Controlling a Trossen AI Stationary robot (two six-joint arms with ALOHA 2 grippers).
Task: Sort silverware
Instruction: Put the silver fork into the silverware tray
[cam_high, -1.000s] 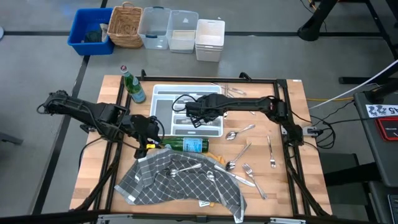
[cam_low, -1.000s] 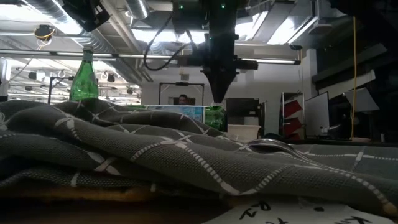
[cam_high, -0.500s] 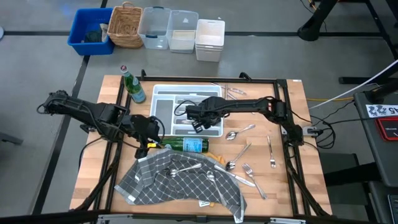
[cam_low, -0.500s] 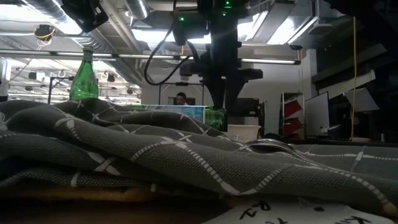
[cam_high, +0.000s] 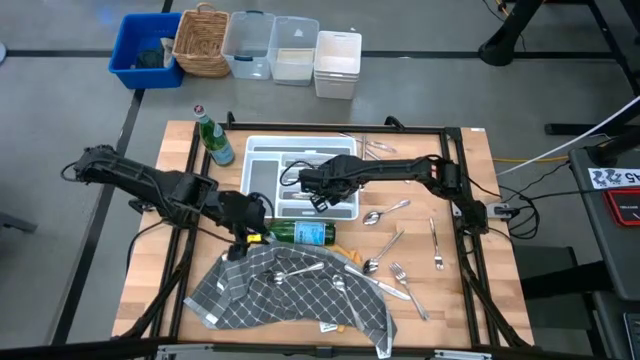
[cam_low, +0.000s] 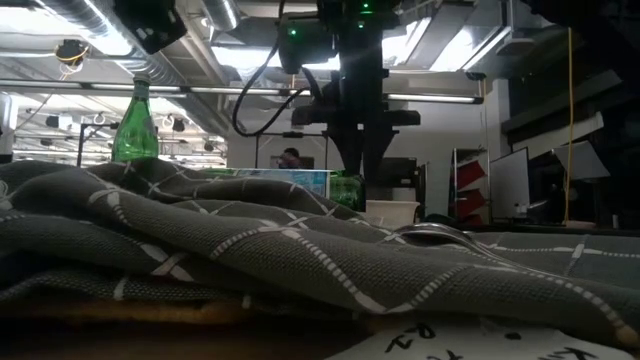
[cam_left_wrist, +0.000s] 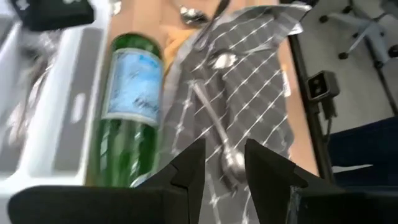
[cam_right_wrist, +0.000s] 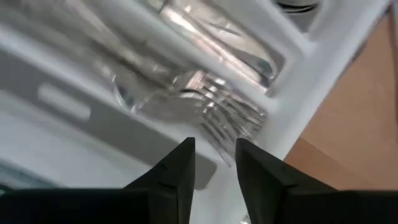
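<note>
The white tray (cam_high: 262, 165) at the table's middle holds sorted silverware; forks (cam_right_wrist: 229, 113) lie in one compartment. My right gripper (cam_high: 318, 196) hangs open just above those forks (cam_right_wrist: 214, 158), pointing down and touching nothing. My left gripper (cam_high: 246, 238) is open and tilted down beside the lying green bottle (cam_high: 300, 234), at the far edge of the grey checked cloth (cam_high: 290, 295). A spoon (cam_left_wrist: 217, 134) rests on the cloth ahead of its fingers. More silverware (cam_high: 385, 245) lies loose on the wood to the right.
A second green bottle (cam_high: 212, 140) stands at the tray's far left corner. Spoons (cam_high: 300, 270) lie on the crumpled cloth, and a fork (cam_high: 402, 273) and a knife (cam_high: 437, 245) on the table's right. Bins and a basket (cam_high: 202, 42) sit beyond the far edge.
My right gripper has opened over the tray's fork compartment and sunk slightly. My left gripper has moved toward the table's near right, closer to the cloth, still open.
</note>
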